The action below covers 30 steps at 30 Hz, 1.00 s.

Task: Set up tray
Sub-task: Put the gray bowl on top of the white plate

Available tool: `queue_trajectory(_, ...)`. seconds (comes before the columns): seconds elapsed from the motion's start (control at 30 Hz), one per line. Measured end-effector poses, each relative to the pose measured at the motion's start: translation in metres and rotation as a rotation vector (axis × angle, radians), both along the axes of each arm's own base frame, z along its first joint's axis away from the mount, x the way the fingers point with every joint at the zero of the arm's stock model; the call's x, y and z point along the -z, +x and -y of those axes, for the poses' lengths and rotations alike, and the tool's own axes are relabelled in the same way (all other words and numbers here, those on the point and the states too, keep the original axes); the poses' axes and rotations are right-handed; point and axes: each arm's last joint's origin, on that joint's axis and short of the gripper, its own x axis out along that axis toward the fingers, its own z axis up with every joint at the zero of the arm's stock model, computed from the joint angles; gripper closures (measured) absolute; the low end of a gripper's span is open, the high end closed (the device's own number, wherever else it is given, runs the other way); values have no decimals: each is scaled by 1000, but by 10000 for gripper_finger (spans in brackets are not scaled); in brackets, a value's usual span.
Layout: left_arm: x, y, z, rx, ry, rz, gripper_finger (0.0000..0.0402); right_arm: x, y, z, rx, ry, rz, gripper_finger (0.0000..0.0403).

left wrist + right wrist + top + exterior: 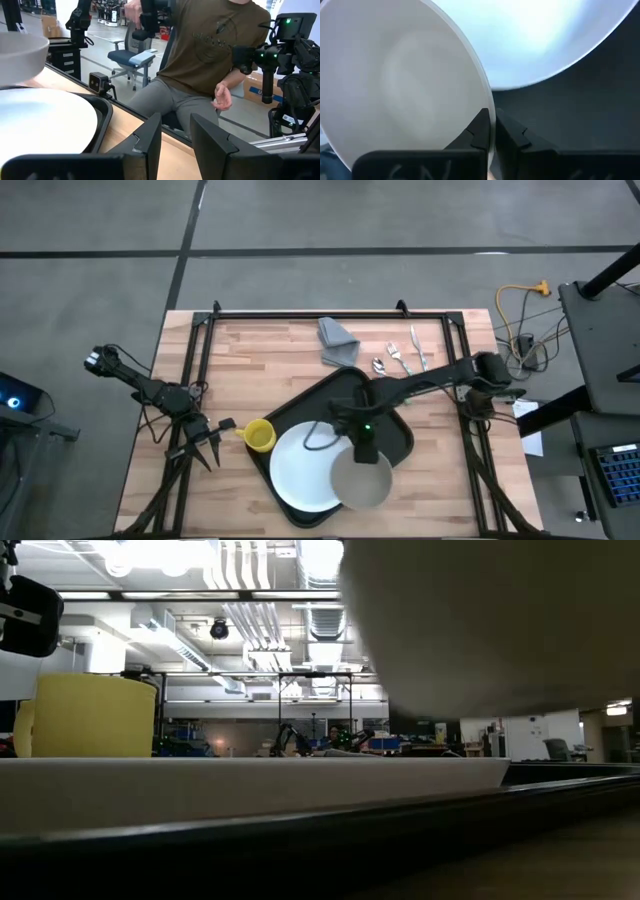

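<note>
The black tray (392, 412) lies angled near the middle of the worktop (260, 350), toward its front edge. On it rests a white plate (300, 470), with a yellow cup (259, 436) at the tray's left rim. The right gripper (365, 452) holds a grey-white bowl (362, 482) by its rim, jaws closed on it, above the plate's right side. The left gripper (213, 444) waits near the worktop's left edge beside the cup, jaws slightly apart and empty. A grey cloth (337, 340) and cutlery (398, 358) lie near the back edge.

No legible text/labels in any view.
</note>
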Motion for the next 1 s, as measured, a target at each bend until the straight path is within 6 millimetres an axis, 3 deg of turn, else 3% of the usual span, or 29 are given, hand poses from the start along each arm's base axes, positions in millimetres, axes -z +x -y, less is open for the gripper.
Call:
queue_trajectory(0.27, 0, 0, 0, 1, 0, 0, 313, 17, 41, 17, 19, -6, 6, 394)
queue_trajectory(0.57, 0, 0, 0, 5, 0, -1, 313, 23, 83, 15, -11, -14, 0, 394)
queue_trajectory(1.0, 0, 0, 0, 4, 0, -1, 313, 23, 118, 15, -52, -46, 67, 394)
